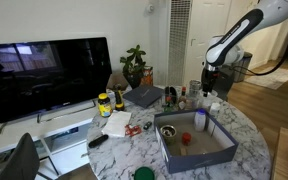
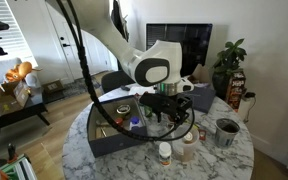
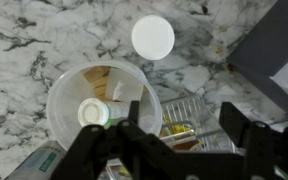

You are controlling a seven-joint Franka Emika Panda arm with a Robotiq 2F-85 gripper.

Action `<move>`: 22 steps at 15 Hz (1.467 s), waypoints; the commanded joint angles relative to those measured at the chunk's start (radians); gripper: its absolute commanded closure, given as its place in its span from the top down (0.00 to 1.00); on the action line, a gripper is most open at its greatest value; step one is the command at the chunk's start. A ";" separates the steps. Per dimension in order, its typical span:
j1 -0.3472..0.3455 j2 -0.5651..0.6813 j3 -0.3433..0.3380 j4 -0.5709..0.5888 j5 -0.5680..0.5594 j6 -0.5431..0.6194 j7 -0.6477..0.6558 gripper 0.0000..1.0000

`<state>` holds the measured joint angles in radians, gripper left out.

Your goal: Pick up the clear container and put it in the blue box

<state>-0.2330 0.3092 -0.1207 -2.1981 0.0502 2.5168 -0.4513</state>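
In the wrist view the clear container (image 3: 187, 112), a small see-through tub with ribbed walls and something yellow inside, lies on the marble table below my fingers. My gripper (image 3: 184, 132) is open, its fingers above the tub, not closed on it. In both exterior views the gripper (image 1: 206, 90) (image 2: 169, 115) hangs low over the clutter at the table's edge. The blue box (image 1: 162, 140) (image 2: 104, 143), a large shallow tray with blue walls and a pale floor, stands on the same table, apart from the gripper, with small items in it.
A round whitish tub (image 3: 66, 100) holding a white-capped bottle touches the clear container's side. A white-capped bottle stands beyond it. A dark flat object (image 3: 269, 50) lies nearby. Bottles (image 2: 165, 153), a grey cup (image 2: 227, 130), a plant (image 1: 134, 65) and a TV (image 1: 46, 72) surround the table.
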 commanded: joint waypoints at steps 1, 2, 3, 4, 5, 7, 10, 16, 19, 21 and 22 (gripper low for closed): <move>-0.002 0.069 -0.008 0.032 -0.074 0.046 0.026 0.63; -0.006 0.080 -0.003 0.039 -0.080 0.046 0.022 0.55; -0.005 0.093 -0.001 0.046 -0.088 0.048 0.024 0.41; -0.002 0.108 -0.003 0.054 -0.102 0.054 0.028 0.35; 0.003 0.123 -0.007 0.064 -0.119 0.058 0.037 0.37; 0.006 0.141 -0.010 0.078 -0.141 0.047 0.051 0.12; 0.016 0.155 -0.021 0.087 -0.180 0.047 0.087 0.00; 0.039 0.064 -0.038 0.037 -0.244 0.075 0.160 0.01; 0.114 -0.080 -0.081 -0.036 -0.360 0.069 0.276 0.01; 0.167 -0.179 -0.122 -0.078 -0.491 0.029 0.421 0.01; 0.178 -0.232 -0.118 -0.093 -0.536 -0.028 0.467 0.01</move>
<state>-0.1234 0.2591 -0.1975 -2.1871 -0.3447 2.5649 -0.1352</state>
